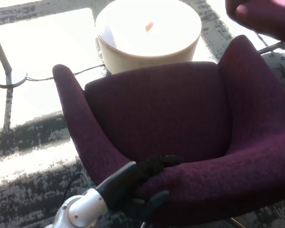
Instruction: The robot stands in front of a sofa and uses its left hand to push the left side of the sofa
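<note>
Sofa: dark plum, nubby-fabric armchair-style sofa with a curved back and two raised arms; it fills the middle and right of the head view and sits angled, its left arm nearer picture left and its right arm rising toward the top right.
Sofa position against hand: the sofa's back left corner, where the left arm meets the backrest, lies directly against the hand at the bottom centre.
Left hand: black robot left hand, reaching in from the lower left on a black forearm with a white wrist housing; fingers spread, upper fingers lying on top of the backrest's rim, thumb pressed under the rim, so the hand straddles the padded edge.
Right hand: out of view.
Table: round, pale cream drum-shaped side table, smooth top washed out by bright light, a small orange item on it; stands just in front of the sofa's seat.
Second seat: another plum upholstered seat at the top right corner.
Floor: grey-and-white mottled carpet.
Cable: thin dark cable lying on the floor left of the sofa.
</note>
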`<state>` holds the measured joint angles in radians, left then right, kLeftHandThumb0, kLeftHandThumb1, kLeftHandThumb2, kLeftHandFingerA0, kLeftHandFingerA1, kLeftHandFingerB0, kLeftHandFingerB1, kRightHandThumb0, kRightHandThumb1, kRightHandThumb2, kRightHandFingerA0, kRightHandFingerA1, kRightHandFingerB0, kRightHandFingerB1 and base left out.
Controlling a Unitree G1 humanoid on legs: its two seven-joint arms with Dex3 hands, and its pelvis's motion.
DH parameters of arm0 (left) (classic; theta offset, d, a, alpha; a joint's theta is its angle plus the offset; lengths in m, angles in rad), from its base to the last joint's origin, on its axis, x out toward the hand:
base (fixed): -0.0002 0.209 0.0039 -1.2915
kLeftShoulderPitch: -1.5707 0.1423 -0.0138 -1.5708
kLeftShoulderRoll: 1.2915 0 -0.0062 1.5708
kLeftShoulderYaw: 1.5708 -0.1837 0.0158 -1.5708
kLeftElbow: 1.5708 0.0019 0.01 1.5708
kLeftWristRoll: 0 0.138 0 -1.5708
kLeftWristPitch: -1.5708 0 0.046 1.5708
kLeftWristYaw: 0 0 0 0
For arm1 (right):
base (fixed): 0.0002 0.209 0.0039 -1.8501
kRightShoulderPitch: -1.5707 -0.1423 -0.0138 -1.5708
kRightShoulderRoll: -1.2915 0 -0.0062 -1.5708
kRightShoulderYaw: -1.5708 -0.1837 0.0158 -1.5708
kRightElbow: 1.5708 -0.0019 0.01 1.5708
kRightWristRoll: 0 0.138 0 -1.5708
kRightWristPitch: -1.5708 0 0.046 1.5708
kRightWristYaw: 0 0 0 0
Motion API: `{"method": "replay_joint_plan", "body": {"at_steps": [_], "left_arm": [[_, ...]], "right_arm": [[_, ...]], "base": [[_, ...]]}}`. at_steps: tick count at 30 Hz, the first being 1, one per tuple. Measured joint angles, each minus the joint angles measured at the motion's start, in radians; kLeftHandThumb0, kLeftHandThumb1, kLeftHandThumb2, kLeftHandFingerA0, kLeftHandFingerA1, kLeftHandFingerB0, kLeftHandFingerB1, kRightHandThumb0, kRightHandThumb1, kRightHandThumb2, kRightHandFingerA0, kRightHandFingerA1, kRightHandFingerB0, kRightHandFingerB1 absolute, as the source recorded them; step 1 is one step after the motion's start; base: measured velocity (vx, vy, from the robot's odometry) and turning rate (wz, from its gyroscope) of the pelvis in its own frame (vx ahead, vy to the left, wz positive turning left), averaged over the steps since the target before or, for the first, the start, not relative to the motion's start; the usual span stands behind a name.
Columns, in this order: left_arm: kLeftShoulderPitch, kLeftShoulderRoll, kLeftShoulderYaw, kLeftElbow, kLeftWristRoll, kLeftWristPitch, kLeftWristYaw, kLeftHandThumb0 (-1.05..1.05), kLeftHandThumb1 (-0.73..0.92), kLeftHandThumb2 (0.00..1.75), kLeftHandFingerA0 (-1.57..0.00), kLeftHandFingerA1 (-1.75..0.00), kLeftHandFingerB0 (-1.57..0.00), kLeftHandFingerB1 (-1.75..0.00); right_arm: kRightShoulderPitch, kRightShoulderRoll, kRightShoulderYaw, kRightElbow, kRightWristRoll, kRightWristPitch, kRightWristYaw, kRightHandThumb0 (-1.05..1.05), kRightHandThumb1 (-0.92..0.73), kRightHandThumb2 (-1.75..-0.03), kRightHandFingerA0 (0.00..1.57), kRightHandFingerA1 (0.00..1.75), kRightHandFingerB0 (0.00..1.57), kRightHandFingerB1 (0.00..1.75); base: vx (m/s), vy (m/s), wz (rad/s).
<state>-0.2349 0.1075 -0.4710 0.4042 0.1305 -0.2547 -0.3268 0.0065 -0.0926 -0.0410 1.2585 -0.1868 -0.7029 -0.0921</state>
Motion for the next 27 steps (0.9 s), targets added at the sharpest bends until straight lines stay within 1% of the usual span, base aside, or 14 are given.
{"method": "replay_joint_plan", "body": {"at_steps": [4,7,10,11,13,14,17,18,20,21,24,25,26,27], "left_arm": [[-0.017,-0.038,-0.047,0.01,0.016,0.0,0.001,-0.8,0.72,1.14,-0.02,-0.42,-0.05,-0.39],[-0.032,-0.073,-0.077,0.023,0.025,0.001,0.001,-0.95,0.79,1.16,0.0,-0.34,-0.14,-0.34],[-0.046,-0.096,-0.103,0.029,0.034,0.015,0.001,-0.83,0.72,1.14,-0.02,-0.45,-0.06,-0.38],[-0.051,-0.103,-0.111,0.031,0.042,0.02,0.001,-0.9,0.92,0.7,-0.12,-0.35,-0.11,-0.29],[-0.06,-0.116,-0.122,0.036,0.053,0.029,0.001,-0.9,0.92,0.7,-0.12,-0.35,-0.11,-0.29],[-0.065,-0.122,-0.127,0.039,0.056,0.032,0.002,-0.83,0.72,1.13,-0.08,-0.47,-0.02,-0.37],[-0.083,-0.142,-0.145,0.048,0.077,0.05,0.01,-0.89,0.75,1.16,-0.18,-0.52,0.0,-0.37],[-0.089,-0.147,-0.15,0.052,0.086,0.054,0.013,-0.89,0.75,1.17,-0.17,-0.51,0.0,-0.36],[-0.101,-0.152,-0.16,0.057,0.1,0.064,0.017,-0.9,0.75,1.18,-0.14,-0.5,0.0,-0.34],[-0.108,-0.154,-0.167,0.06,0.106,0.071,0.018,-0.87,0.73,1.16,-0.07,-0.47,-0.02,-0.33],[-0.124,-0.159,-0.18,0.066,0.123,0.084,0.02,-0.83,0.72,1.15,-0.05,-0.47,-0.04,-0.33],[-0.129,-0.163,-0.183,0.07,0.128,0.089,0.02,-0.93,0.92,0.72,-0.11,-0.36,-0.11,-0.25],[-0.134,-0.167,-0.185,0.072,0.133,0.095,0.02,-0.86,0.73,1.15,-0.04,-0.46,-0.09,-0.3],[-0.137,-0.171,-0.187,0.074,0.136,0.099,0.02,-0.86,0.73,1.15,-0.04,-0.46,-0.09,-0.3]], "right_arm": [[-0.001,-0.001,0.001,0.0,0.0,0.0,0.001,-0.6,-0.77,-0.63,0.53,0.4,0.52,0.39],[-0.001,-0.002,0.002,0.0,-0.001,0.0,0.001,-0.62,-0.76,-0.63,0.52,0.41,0.5,0.39],[-0.002,-0.003,0.003,0.0,0.0,0.0,0.006,-0.62,-0.74,-0.65,0.53,0.41,0.46,0.38],[-0.003,-0.003,0.004,0.0,-0.001,0.001,0.006,-0.61,-0.77,-0.63,0.54,0.41,0.49,0.38],[-0.003,-0.003,0.006,0.0,-0.001,0.001,0.007,-0.61,-0.77,-0.63,0.54,0.41,0.49,0.38],[-0.003,-0.004,0.006,0.0,-0.001,0.001,0.007,-0.66,-0.7,-0.67,0.55,0.45,0.46,0.39],[-0.004,-0.004,0.008,-0.001,-0.001,0.001,0.007,-0.61,-0.77,-0.63,0.55,0.42,0.47,0.38],[-0.004,-0.005,0.009,-0.002,-0.001,0.001,0.007,-0.56,-0.61,-1.02,0.51,0.61,0.32,0.5],[-0.005,-0.005,0.011,-0.002,-0.001,0.001,0.007,-0.54,-0.6,-1.02,0.51,0.61,0.31,0.5],[-0.005,-0.005,0.01,-0.002,0.0,0.001,0.008,-0.58,-0.77,-0.63,0.54,0.42,0.46,0.38],[-0.005,-0.005,0.01,-0.002,0.0,0.0,0.009,-0.57,-0.78,-0.62,0.58,0.42,0.45,0.36],[-0.005,-0.005,0.01,-0.003,0.0,0.0,0.009,-0.61,-0.71,-0.69,0.55,0.45,0.42,0.39],[-0.005,-0.005,0.01,-0.003,0.0,0.0,0.009,-0.6,-0.72,-0.68,0.55,0.44,0.44,0.39],[-0.005,-0.005,0.012,-0.003,0.0,0.0,0.008,-0.6,-0.72,-0.68,0.55,0.44,0.44,0.39]], "base": [[0.0,0.0,0.0],[0.0,0.0,0.0],[0.0,0.0,0.0],[0.0,0.0,0.0],[0.0,0.0,0.0],[0.0,0.0,0.0],[0.0,0.0,0.0],[0.0,0.0,0.0],[0.0,0.0,0.0],[0.0,0.0,0.0],[0.0,0.0,0.0],[0.0,0.0,0.0],[0.0,0.0,0.0],[0.0,0.0,0.0]]}}
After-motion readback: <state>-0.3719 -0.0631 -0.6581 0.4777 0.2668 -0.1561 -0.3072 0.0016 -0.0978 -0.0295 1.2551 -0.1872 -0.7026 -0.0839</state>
